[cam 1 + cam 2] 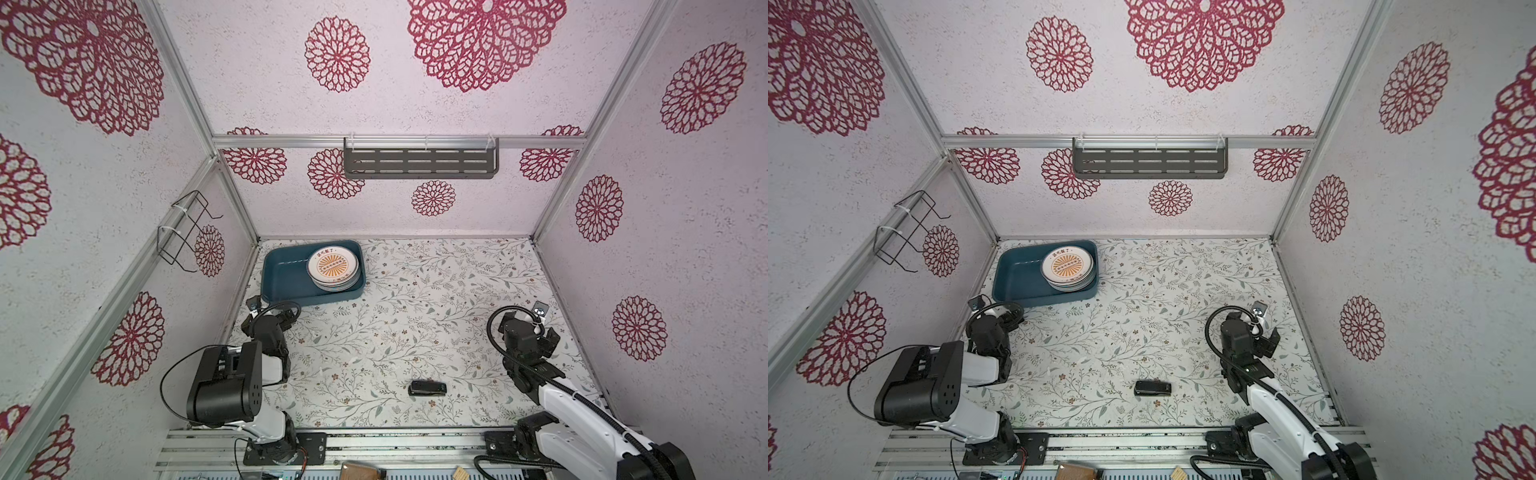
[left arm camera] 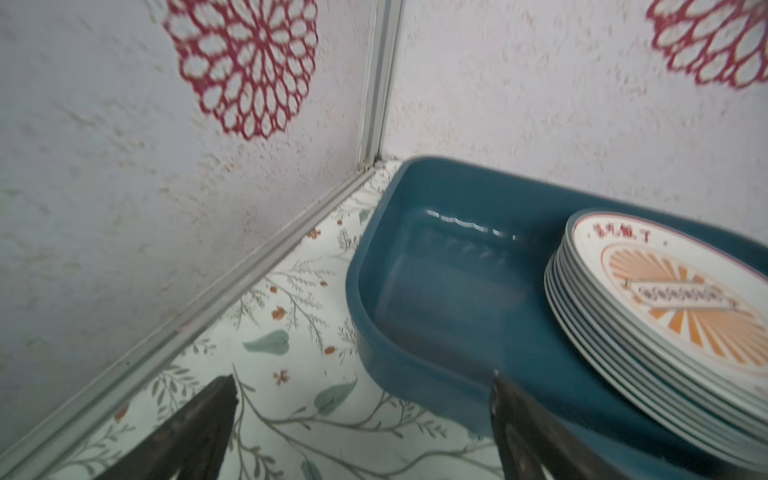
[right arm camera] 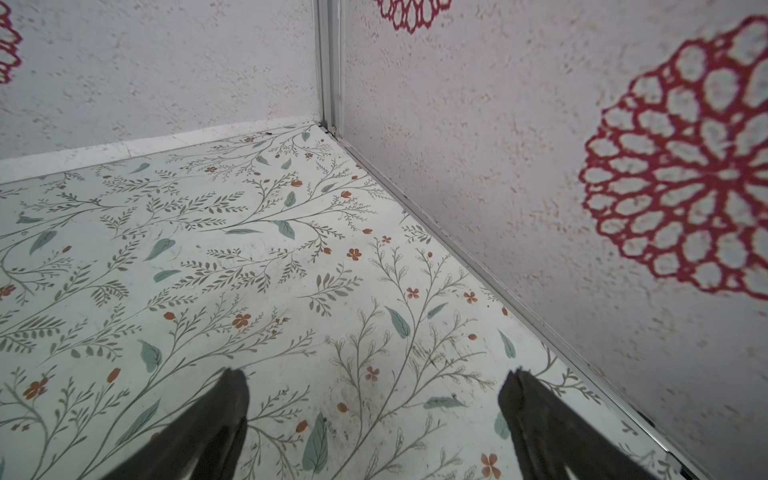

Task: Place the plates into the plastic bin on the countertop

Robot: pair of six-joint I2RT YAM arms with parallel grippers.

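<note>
Left claw [image 2: 365,380], jaws apart and empty, just short of the near left corner of the plastic bin [image 1: 286,271]. The bin's long side runs along the back wall. The plates [image 1: 333,266] sit stacked in its right half, ahead and right of this claw. Right claw [image 3: 376,373], also apart and empty, is well away across the tabletop [image 1: 415,316], so the left arm is nearer.

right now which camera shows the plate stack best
The left wrist view: the stack of plates is close, layered rims and orange sunburst top clear, one side cropped. Both top views show the stack whole but small in the plastic bin. The right wrist view shows none of it.
</note>
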